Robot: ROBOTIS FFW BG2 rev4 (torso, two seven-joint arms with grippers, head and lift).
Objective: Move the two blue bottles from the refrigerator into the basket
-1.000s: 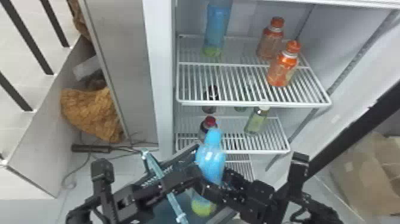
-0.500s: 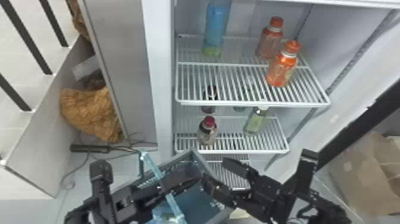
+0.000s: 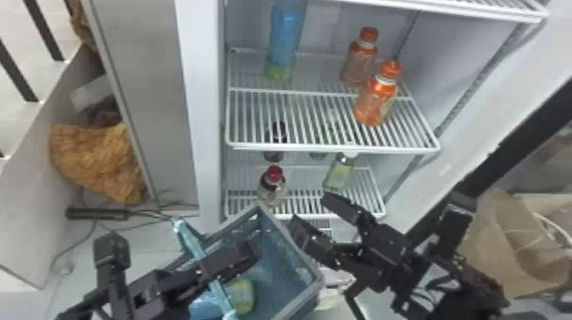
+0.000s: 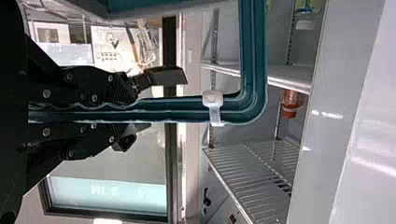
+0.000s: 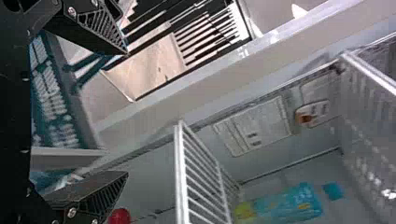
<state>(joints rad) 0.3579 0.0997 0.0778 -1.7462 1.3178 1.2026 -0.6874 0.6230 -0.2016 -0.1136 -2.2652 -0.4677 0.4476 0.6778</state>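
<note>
Upper centre of the head view, upper refrigerator shelf (image 3: 332,148): one blue bottle (image 3: 284,38), upright, toward the back; item outstanding. Beside it, to the right of the frame, front orange bottle (image 3: 376,98) and rear orange bottle (image 3: 359,61), not called for. Lower centre, basket (image 3: 318,281): one bottle with a yellow-green base (image 3: 242,295), apparently the other blue one lying down, though the left arm hides part of it. Left tool (image 4: 163,102): closed about the basket handle (image 4: 187,109). Right tool (image 3: 313,210): fingers well parted, nothing between, near the basket rim. Step in hand, by judgement: first bottle deposited, second to be fetched. Next move: raise the right tool to the upper shelf, straddle the bottle's body, avoiding the shelf's front edge, then grip.
</note>
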